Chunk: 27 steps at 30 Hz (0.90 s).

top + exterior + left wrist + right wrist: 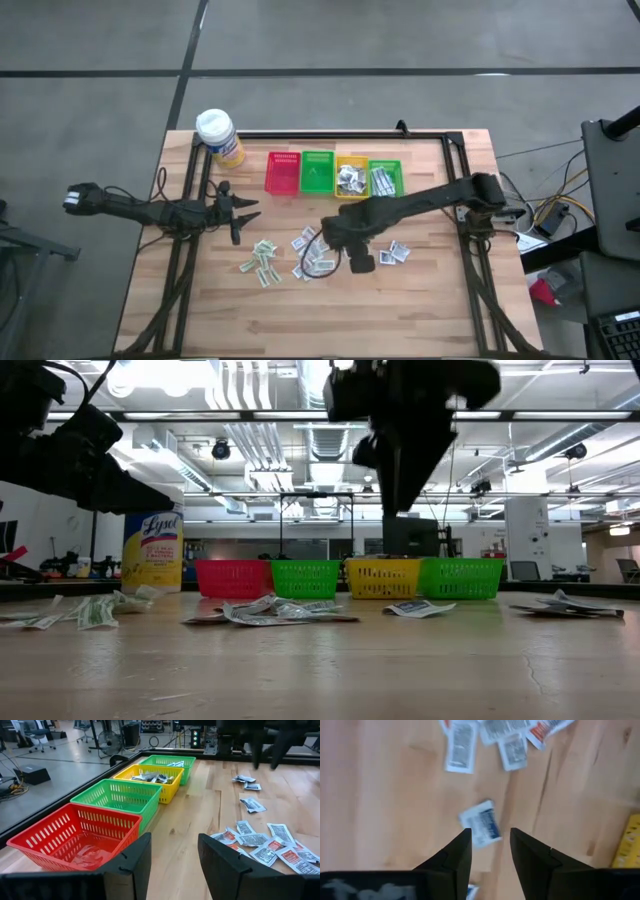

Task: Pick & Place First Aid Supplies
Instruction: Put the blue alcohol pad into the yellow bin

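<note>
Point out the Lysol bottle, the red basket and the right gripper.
Lysol bottle (217, 127): high view, on its white cap.
Red basket (37, 836): left wrist view, near rim.
Right gripper (490, 851): right wrist view, between its fingertips.

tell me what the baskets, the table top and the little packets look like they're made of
Baskets, e.g. the red basket: likely moulded plastic, glossy, with slotted walls. Table top: wood, pale planks with visible grain and seams. Packets: probably printed paper or foil-lined sachets, flat with slightly crinkled edges; the look leaves it open.
</note>
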Each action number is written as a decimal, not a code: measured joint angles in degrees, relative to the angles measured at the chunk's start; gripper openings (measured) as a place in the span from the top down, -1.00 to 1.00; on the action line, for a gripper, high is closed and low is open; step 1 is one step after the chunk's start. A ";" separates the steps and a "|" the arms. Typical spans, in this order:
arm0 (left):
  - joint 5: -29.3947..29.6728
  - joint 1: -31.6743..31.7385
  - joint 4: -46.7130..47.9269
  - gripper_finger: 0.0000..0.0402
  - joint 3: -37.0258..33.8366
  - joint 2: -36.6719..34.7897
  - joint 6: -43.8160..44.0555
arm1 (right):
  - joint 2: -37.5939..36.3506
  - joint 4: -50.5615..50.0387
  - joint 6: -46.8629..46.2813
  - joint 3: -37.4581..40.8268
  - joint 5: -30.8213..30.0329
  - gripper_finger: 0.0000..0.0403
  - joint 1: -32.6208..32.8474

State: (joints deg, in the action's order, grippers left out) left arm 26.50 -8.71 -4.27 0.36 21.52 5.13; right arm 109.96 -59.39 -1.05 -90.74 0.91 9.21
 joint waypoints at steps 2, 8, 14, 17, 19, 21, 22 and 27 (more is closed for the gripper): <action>-0.01 0.00 0.00 0.21 -0.02 0.02 0.00 | 1.94 -0.03 1.81 0.00 -1.03 0.33 -0.72; -0.02 0.00 0.02 0.21 -0.01 0.02 0.02 | 6.75 -1.41 10.61 0.02 -0.59 0.34 -1.40; -0.02 0.00 0.02 0.21 -0.02 0.02 0.04 | 8.06 -1.85 15.96 0.18 -0.26 0.28 -1.41; -0.02 0.00 0.00 0.21 -0.02 0.02 0.84 | 8.06 -1.64 16.53 0.22 -0.30 0.26 -1.47; -0.02 0.00 0.02 0.21 -0.02 0.00 1.75 | 8.08 -1.52 16.53 0.26 -0.08 0.25 -1.36; -0.02 0.00 0.02 0.21 -0.02 0.00 2.43 | 8.16 -0.90 16.70 0.48 0.85 0.24 -1.33; -0.02 0.00 0.02 0.21 0.00 0.02 2.49 | 8.17 -0.38 16.46 0.60 0.88 0.24 -1.34; -0.02 0.00 0.02 0.21 0.00 0.02 2.51 | 8.19 3.20 16.47 2.16 0.88 0.26 -1.36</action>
State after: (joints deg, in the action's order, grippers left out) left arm 26.48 -8.71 -4.25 0.35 21.54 7.64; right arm 118.15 -56.19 15.42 -88.58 1.78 7.86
